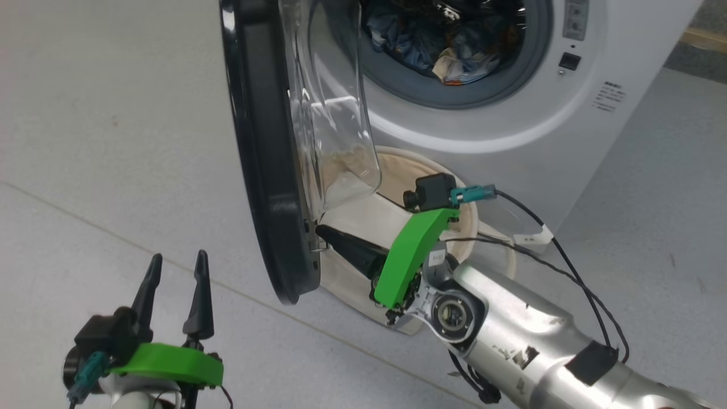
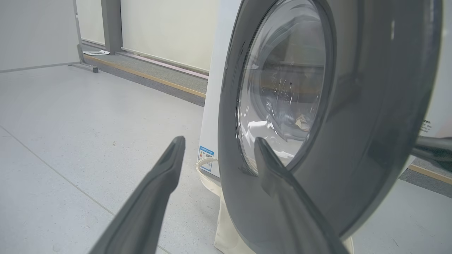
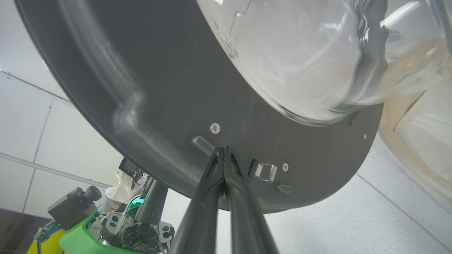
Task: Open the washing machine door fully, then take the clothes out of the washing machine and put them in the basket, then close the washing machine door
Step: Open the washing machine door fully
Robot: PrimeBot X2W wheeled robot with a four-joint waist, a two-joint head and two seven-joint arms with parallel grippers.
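The washing machine door (image 1: 255, 142) stands swung out, edge-on to the head view, its glass dome (image 1: 335, 125) facing the drum. My right gripper (image 1: 319, 230) is shut with nothing in it, and its tips (image 3: 222, 149) press on the door's dark inner face (image 3: 159, 88) near the latch (image 3: 263, 171). My left gripper (image 1: 177, 260) is open and empty at the lower left, outside the door's glossy outer rim (image 2: 353, 141). The clothes (image 1: 448, 40) lie in the washing machine (image 1: 511, 113). The cream basket (image 1: 392, 170) stands below the opening, partly behind my right arm.
Pale grey floor (image 1: 113, 170) spreads to the left of the door. A blue sticker (image 2: 206, 155) marks the washer's lower front corner. A wall with a raised strip (image 2: 159, 74) runs behind the washer. A black cable (image 1: 573, 272) loops over my right forearm.
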